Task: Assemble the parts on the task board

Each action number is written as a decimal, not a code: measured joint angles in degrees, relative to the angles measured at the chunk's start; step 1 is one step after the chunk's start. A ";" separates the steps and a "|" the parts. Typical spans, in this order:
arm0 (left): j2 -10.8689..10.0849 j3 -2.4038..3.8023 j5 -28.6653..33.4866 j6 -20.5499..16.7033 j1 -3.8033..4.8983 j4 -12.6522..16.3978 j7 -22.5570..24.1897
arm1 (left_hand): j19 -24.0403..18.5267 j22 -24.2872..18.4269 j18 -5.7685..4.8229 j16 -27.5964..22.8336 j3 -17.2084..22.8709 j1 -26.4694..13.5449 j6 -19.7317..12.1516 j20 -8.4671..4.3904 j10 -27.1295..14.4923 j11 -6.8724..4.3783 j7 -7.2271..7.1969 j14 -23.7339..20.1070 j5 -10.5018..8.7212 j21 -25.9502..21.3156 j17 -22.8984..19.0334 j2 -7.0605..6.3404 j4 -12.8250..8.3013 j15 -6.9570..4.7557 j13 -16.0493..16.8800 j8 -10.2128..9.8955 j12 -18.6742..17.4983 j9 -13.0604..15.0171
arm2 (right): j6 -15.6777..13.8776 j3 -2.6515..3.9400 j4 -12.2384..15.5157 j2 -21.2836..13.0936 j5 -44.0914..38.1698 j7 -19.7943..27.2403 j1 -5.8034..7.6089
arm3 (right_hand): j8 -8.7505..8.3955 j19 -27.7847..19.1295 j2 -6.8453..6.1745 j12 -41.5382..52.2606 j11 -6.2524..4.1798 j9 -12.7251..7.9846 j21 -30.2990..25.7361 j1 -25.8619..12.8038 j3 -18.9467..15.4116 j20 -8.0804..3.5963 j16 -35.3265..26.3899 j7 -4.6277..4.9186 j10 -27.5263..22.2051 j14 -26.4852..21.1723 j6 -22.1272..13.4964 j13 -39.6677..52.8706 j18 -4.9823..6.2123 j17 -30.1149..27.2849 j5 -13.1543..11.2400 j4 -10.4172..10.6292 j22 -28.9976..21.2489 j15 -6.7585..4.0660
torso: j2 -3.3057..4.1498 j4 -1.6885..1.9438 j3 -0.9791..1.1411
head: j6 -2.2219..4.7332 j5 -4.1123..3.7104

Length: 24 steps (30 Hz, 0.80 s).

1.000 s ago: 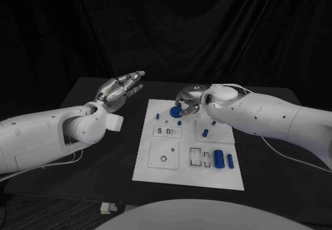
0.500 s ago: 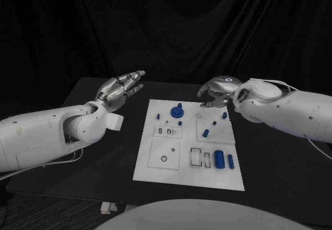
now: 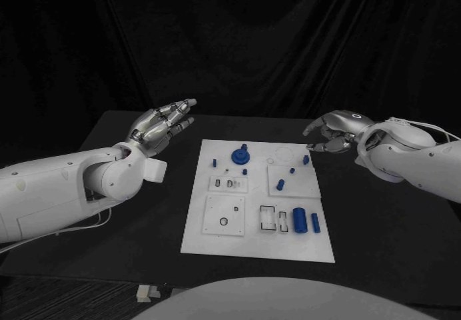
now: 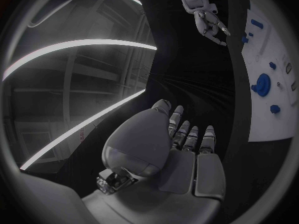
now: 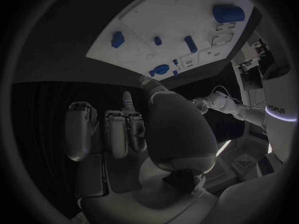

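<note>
- The task board [image 3: 216, 235] lies mid-bench, with blue parts standing in its far half and lying at its near right corner.
- The right hand [image 3: 330, 133] hovers off the board's far right corner, fingers loosely curled and holding nothing; the small blue peg [image 3: 306, 160] lies just beside it, toward 8 o'clock.
- The left hand [image 3: 161, 123] hangs open, fingers extended, well apart from the board at 10 o'clock.
- The right hand looks nearer to the loose parts [image 3: 300, 220], whose long axes run 12 to 6.

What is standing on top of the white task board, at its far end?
On the task board, at the far end, a round blue part with an upright peg stands, smaller blue pegs beside it. What lies beneath the round part is covered.
</note>
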 measured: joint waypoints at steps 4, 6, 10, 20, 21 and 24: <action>0.12 0.00 0.00 0.22 -0.07 -0.23 -0.05 | 0.00 0.00 0.00 0.00 0.00 0.00 0.00 0.00 0.00 0.00 0.00 0.00 0.00 0.00 0.00 0.00 0.00 0.00 0.00 0.00 0.00 0.00 | -0.36 0.01 0.05 -0.79 0.34 -0.14 -1.20 | 0.00 0.00 0.00 0.00 0.00 0.04 0.00 0.00 -0.21 0.00 0.00 -0.12 0.00 0.00 -0.12 0.00 0.00 0.00 -0.56 0.55 0.00 0.00 | -0.09 -0.29 -0.03 | -0.02 -0.12; 0.18 0.00 0.00 0.34 -0.10 -0.37 -0.08 | 0.00 0.00 0.00 0.00 0.00 0.00 0.00 0.00 0.00 0.00 0.00 0.00 0.00 0.00 0.00 0.00 0.00 0.00 0.00 0.00 0.00 0.00 | -0.50 0.00 -0.22 -0.84 0.37 -0.18 -1.79 | 0.00 0.00 -0.23 0.00 0.00 0.05 0.11 0.22 -0.25 0.00 0.00 -0.21 0.00 0.00 -0.21 0.00 0.00 0.00 -0.74 0.58 0.00 0.00 | -0.13 -0.41 -0.03 | -0.02 -0.07; 0.20 -0.01 0.00 0.48 -0.19 -0.54 -0.14 | 0.00 0.00 0.00 0.00 0.00 0.00 0.00 0.00 0.00 0.00 0.00 0.00 0.00 0.00 0.00 0.00 0.00 0.00 0.00 0.00 0.00 0.00 | -0.64 -0.03 -1.19 -0.53 0.37 -0.23 -2.71 | 0.00 -0.01 -0.37 0.00 0.00 0.09 0.24 0.36 -0.42 0.01 0.00 -0.21 0.00 0.00 -0.21 0.00 0.01 0.00 -1.24 1.10 -0.01 0.00 | -0.24 -0.77 0.02 | -0.02 0.13; 0.13 -0.02 0.00 0.78 -0.30 -0.61 -0.32 | 0.00 0.00 0.00 0.00 0.00 0.00 0.00 0.00 0.00 0.00 0.00 0.00 0.00 0.00 -0.01 0.00 0.00 0.00 0.00 0.00 0.00 0.00 | -0.63 -0.03 -3.82 1.27 0.29 -0.25 -3.86 | 0.44 -0.01 -0.46 0.00 0.00 0.31 0.24 0.46 -0.65 0.01 0.00 -0.21 0.00 0.00 -0.21 0.00 0.00 -0.01 -2.34 1.82 -0.01 0.00 | -0.58 -1.47 0.14 | -0.03 0.64; 0.13 -0.02 0.00 0.80 -0.31 -0.61 -0.34 | 0.00 0.00 0.00 0.00 0.00 0.00 0.00 0.00 0.00 0.00 0.00 0.00 0.00 0.00 -0.01 0.00 0.00 0.00 0.00 0.00 0.00 0.00 | -0.61 -0.02 -4.05 1.43 0.29 -0.26 -3.94 | 0.45 -0.01 -0.61 0.00 0.00 0.36 0.24 0.61 -0.67 0.01 0.00 -0.21 0.00 0.00 -0.21 -0.01 0.00 -0.01 -2.76 2.12 -0.01 0.00 | -0.62 -1.52 0.14 | -0.03 0.71; 0.16 -0.01 0.00 0.86 -0.32 -0.62 -0.39 | 0.00 0.00 0.00 0.00 0.00 0.00 0.00 0.00 0.00 0.00 0.00 0.00 0.00 0.00 -0.01 0.00 0.00 0.00 0.00 0.00 0.00 0.00 | -0.55 -0.01 -4.70 1.85 0.28 -0.33 -4.19 | 0.78 -0.01 -0.91 0.00 0.00 0.56 0.24 0.91 -1.18 0.01 0.00 -0.21 0.00 0.00 -0.21 -0.01 0.00 -0.01 -4.91 3.25 -0.01 0.00 | -0.69 -1.58 0.18 | -0.03 0.79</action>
